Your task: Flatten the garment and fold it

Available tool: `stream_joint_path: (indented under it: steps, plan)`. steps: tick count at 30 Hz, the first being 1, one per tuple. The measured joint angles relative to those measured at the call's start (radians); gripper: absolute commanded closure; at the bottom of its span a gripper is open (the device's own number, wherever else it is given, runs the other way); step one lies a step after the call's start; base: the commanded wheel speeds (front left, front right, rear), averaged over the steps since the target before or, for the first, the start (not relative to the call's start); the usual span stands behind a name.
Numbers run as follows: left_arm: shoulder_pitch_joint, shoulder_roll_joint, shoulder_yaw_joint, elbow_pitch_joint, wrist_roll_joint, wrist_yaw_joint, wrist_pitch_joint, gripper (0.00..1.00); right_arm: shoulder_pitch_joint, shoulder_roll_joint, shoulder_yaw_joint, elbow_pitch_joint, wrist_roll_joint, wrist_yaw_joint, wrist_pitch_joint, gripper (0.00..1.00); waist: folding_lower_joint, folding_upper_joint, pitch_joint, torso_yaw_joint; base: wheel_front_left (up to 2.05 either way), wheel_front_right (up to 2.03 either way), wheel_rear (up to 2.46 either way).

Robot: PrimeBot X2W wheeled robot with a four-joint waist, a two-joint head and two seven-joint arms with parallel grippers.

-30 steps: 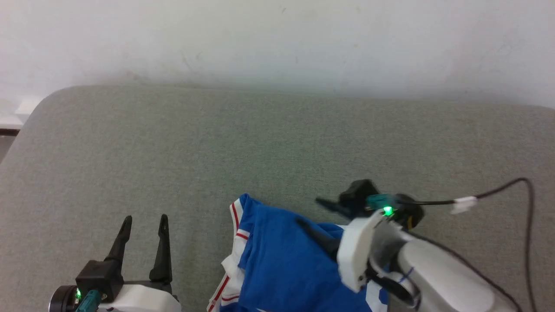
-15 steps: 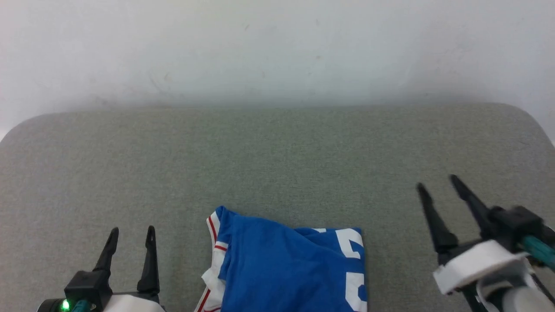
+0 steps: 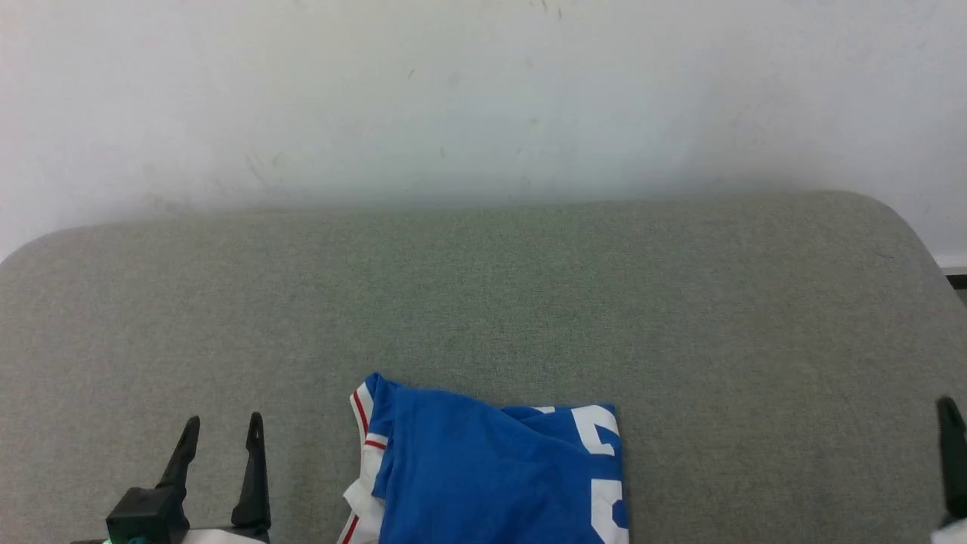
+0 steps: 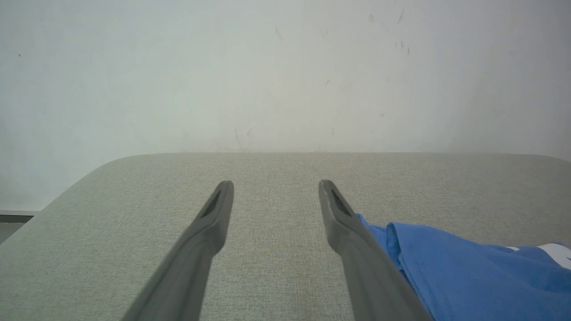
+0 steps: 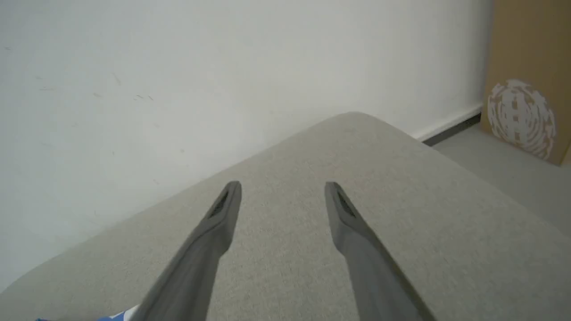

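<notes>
The garment (image 3: pixel 491 468) lies partly folded at 6 o'clock on the grey cushion (image 3: pixel 680 302), untouched. My right claw (image 5: pixel 282 189) has swung off it out to 4 o'clock, spread and empty. My left claw (image 3: pixel 223 423) waits spread at 8 o'clock, but folding looks unfinished.

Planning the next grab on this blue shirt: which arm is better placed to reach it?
Probably the left. The left gripper, open, sits just beside the garment, at its striped edge; the right gripper, open too, stands farther off over bare cushion.
</notes>
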Motion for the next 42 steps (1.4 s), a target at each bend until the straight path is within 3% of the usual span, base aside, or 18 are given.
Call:
stream_joint_path:
  steps: [4, 6, 9, 12, 17, 25, 26, 27, 28, 35, 42]
  plan:
    - [0.005, 0.000, 0.001, 0.000, -0.002, 0.000, 0.000, 0.00, 0.008, -0.002, -0.110, 0.114, 0.204, 0.000, 0.199, 0.00, 0.0001, 0.0000, -0.004, 0.005, 0.00, 0.00, 0.00]
    - [0.008, 0.000, 0.000, 0.001, -0.007, 0.000, 0.000, 0.00, 0.015, 0.002, -0.132, 0.173, 0.221, -0.001, 0.311, 0.00, 0.0000, 0.0000, -0.003, 0.010, 0.00, 0.00, 0.00]
    - [0.010, 0.000, -0.002, 0.003, -0.008, 0.000, 0.000, 0.00, 0.014, 0.001, -0.088, 0.255, 0.339, -0.001, 0.491, 0.00, 0.0001, 0.0000, -0.002, 0.021, 0.00, 0.00, 0.00]
    - [0.009, 0.000, -0.004, 0.006, -0.009, 0.000, 0.000, 0.00, 0.002, 0.002, 0.007, 0.306, 0.415, -0.001, 0.573, 0.00, 0.0000, 0.0000, 0.003, 0.033, 0.00, 0.00, 0.00]
    - [-0.006, -0.003, -0.014, 0.012, -0.011, -0.003, 0.000, 0.00, -0.064, 0.003, 0.206, 0.412, 0.577, -0.001, 0.592, 0.00, 0.0002, 0.0000, 0.016, 0.055, 0.00, 0.00, 0.00]
    - [-0.036, -0.013, -0.029, 0.027, -0.012, -0.014, -0.001, 0.00, -0.242, 0.004, 0.431, 0.617, 0.764, -0.001, 0.456, 0.00, 0.0002, 0.0000, 0.036, 0.102, 0.00, 0.00, 0.00]
    - [-0.040, -0.014, -0.032, 0.030, -0.012, -0.014, -0.003, 0.00, -0.259, 0.004, 0.451, 0.646, 0.769, -0.001, 0.442, 0.27, 0.0003, 0.0000, 0.039, 0.108, 0.00, 0.00, 0.00]
    - [-0.044, -0.017, -0.034, 0.033, -0.013, -0.015, -0.004, 0.00, -0.275, 0.004, 0.466, 0.669, 0.772, -0.001, 0.426, 0.71, 0.0002, 0.0000, 0.041, 0.114, 0.00, 0.00, 0.00]
    - [-0.049, -0.020, -0.035, 0.035, -0.015, -0.015, -0.004, 0.00, -0.291, 0.003, 0.481, 0.688, 0.774, -0.001, 0.416, 1.00, 0.0002, 0.0000, 0.044, 0.120, 0.00, 0.00, 0.00]
    - [-0.053, -0.026, -0.030, 0.054, -0.025, -0.015, -0.008, 0.00, -0.331, -0.023, 0.566, 0.686, 0.699, -0.001, 0.362, 1.00, 0.0002, 0.0000, 0.049, 0.137, 0.00, 0.00, 0.00]
    - [-0.049, -0.022, -0.027, 0.053, -0.024, -0.013, -0.009, 0.00, -0.333, -0.194, 0.706, 0.538, 0.396, -0.001, 0.295, 1.00, 0.0002, 0.0000, 0.037, 0.099, 0.00, 0.00, 0.00]
